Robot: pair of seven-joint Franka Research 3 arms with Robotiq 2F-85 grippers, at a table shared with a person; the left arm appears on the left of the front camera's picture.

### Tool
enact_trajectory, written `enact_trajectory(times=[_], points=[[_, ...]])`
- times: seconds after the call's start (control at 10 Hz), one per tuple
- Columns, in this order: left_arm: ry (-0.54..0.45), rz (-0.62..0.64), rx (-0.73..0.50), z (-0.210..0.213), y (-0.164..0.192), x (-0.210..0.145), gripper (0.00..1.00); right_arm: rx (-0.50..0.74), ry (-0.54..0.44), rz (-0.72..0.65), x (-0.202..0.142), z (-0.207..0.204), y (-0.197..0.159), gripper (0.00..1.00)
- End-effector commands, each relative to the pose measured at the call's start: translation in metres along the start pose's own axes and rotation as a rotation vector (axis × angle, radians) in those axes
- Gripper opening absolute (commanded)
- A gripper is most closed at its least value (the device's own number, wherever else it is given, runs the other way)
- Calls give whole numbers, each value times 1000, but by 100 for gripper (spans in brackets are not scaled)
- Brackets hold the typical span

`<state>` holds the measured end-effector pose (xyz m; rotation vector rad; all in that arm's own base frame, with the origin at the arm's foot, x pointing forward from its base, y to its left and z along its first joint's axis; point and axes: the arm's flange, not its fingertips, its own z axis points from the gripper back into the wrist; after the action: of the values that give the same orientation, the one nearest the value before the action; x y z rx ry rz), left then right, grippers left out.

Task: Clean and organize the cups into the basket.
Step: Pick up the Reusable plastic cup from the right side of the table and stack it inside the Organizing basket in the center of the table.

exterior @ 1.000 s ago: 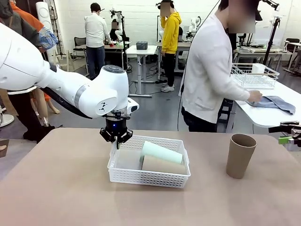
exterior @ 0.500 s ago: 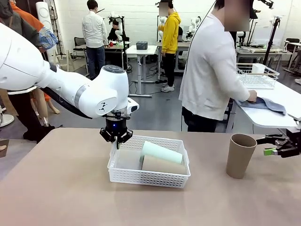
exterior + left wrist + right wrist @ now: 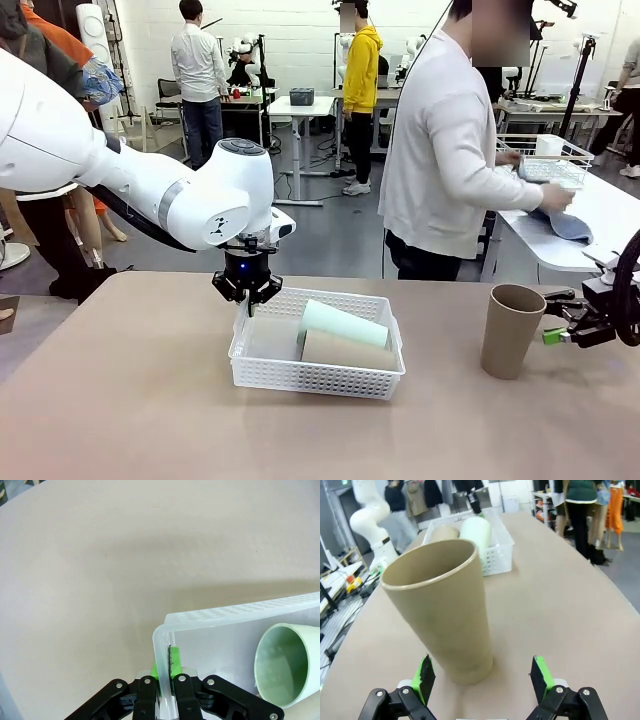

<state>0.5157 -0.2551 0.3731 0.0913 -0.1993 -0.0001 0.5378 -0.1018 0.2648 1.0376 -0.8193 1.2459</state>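
- Left gripper (image 3: 170,662): jaws drawn narrow, pinching the short end wall of the white basket (image 3: 318,378) near its far-left corner. The left wrist view shows 1 green pad on each face of the wall.
- Basket: sits flat on the brown table (image 3: 140,410), left of centre. It holds 2 cups lying on their sides, side by side and touching.
- Mint-green cup (image 3: 345,322): the farther of the 2, mouth toward the gripped end of the basket.
- Lying tan cup (image 3: 345,352): the nearer of the 2, against the basket's near wall.
- Upright tan cup (image 3: 511,330): stands mouth up on the table, well to the right of the basket.
- Right gripper (image 3: 483,677): jaws spread wide, holding nothing, low over the table just right of the upright tan cup. In the right wrist view the cup's base stands just ahead of the gap between the 2 pads; no contact seen.
- Person (image 3: 440,150): at the far side, turned toward a side table (image 3: 610,215), 1 hand on a blue-grey cloth (image 3: 570,225) beside a wire basket (image 3: 550,165).
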Motion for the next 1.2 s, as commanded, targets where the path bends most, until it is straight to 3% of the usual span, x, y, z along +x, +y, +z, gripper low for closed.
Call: enact_trajectory(times=[0.0, 0.4, 1.1], points=[[-2, 0, -2, 1, 0, 0, 0, 61, 12, 57, -5, 4, -5, 100], [-2, 0, -2, 1, 0, 0, 0, 139, 11, 137, -4, -13, -3, 100], [-2, 0, -2, 1, 0, 0, 0, 229, 20, 153, 2, -52, -7, 100]])
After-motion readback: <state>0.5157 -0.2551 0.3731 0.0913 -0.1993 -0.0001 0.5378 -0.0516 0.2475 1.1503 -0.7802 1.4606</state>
